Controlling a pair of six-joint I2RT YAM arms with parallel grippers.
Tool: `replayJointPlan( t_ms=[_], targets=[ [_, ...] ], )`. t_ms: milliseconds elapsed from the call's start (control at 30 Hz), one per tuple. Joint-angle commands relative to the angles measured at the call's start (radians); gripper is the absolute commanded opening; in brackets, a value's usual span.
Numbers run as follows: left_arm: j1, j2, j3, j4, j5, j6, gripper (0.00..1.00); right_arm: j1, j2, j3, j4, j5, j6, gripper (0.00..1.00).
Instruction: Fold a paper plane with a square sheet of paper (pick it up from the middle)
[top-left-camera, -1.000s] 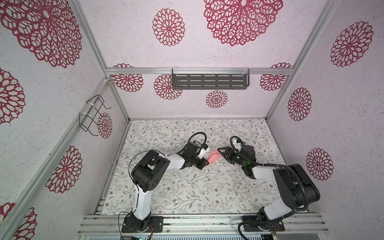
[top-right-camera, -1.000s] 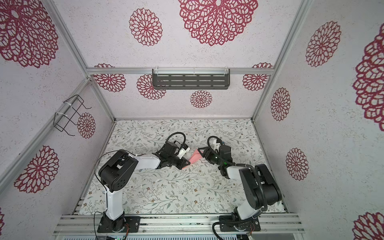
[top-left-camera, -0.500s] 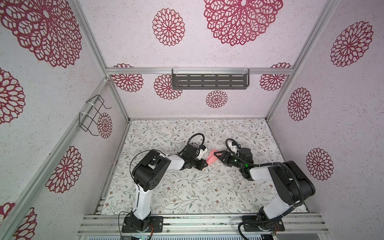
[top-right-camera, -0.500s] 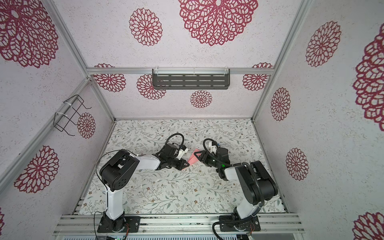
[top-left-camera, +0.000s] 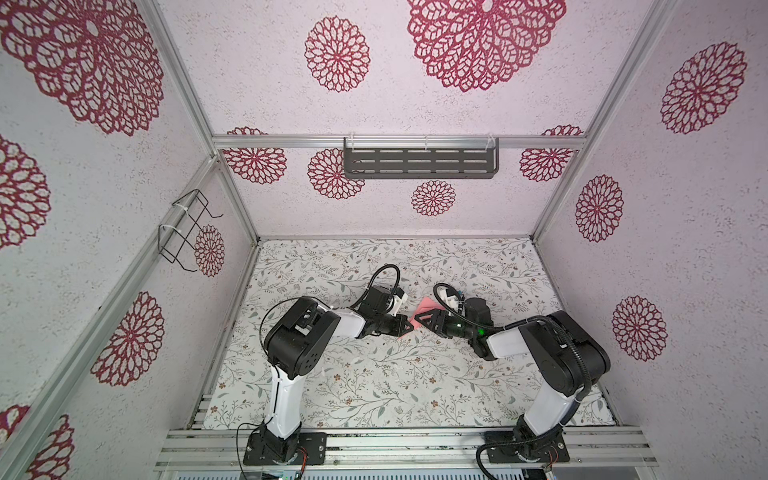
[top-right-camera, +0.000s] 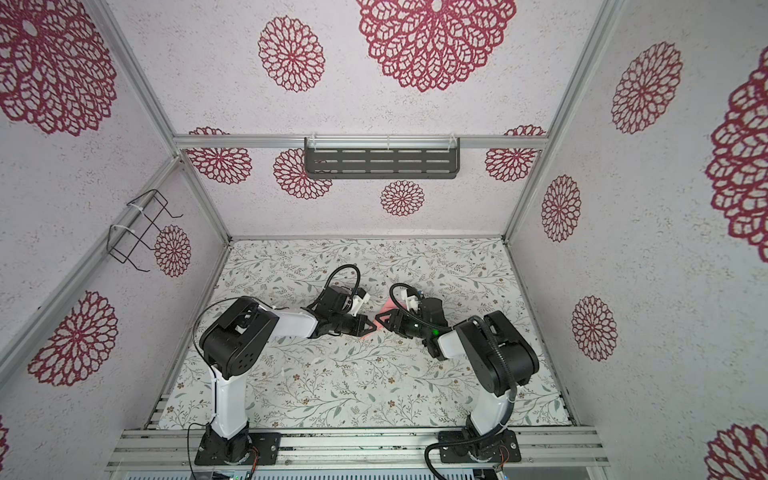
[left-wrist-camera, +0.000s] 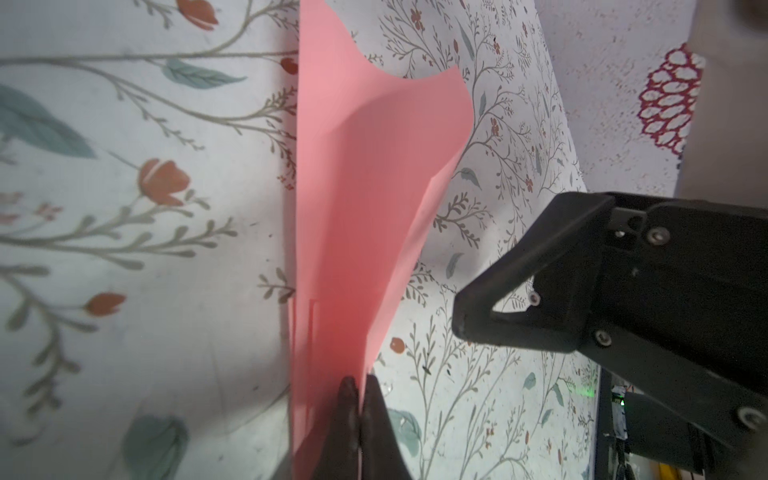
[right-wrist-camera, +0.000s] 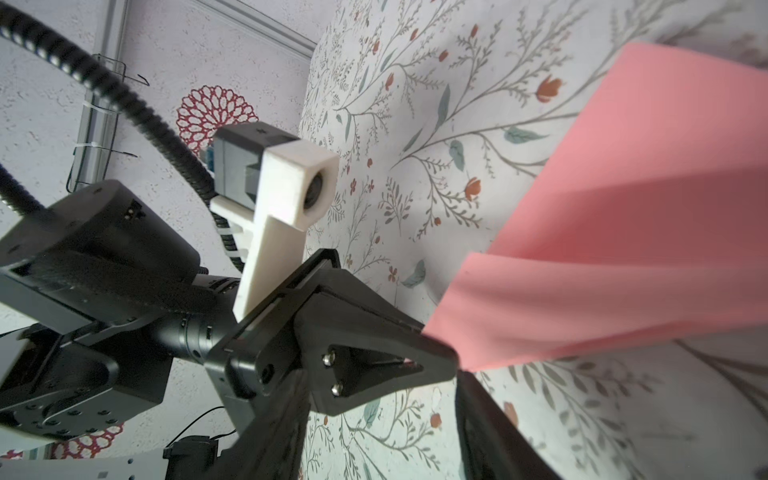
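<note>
The floral-print table (top-left-camera: 374, 386) fills the lower middle of both top views. My two arms reach inward over it and meet at its centre. The salmon-pink paper sheet (top-left-camera: 429, 306) sits there between them. It is partly folded, with layered edges and one loose flap curling open. I cannot tell whether it touches the table. In the left wrist view it runs up the middle of the frame. My left pincer (left-wrist-camera: 359, 401), at the bottom centre of that frame, is clamped tight on the sheet's near edge. My right pincer (top-left-camera: 419, 322) stands with its jaws apart, gripping nothing. Its tips are just beside the sheet and the left pincer.
</note>
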Motion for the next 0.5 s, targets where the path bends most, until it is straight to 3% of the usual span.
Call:
replayJointPlan(
  t_ms=[0, 467],
  targets=[
    [0.017, 0.032, 0.007, -0.065, -0.023, -0.048, 0.00, 0.004, 0.026, 0.052, 0.036, -0.030, -0.028, 0.57],
    [0.032, 0.083, 0.068, -0.204, -0.004, -0.131, 0.00, -0.012, 0.159, 0.097, 0.119, -0.073, 0.014, 0.52]
  ],
)
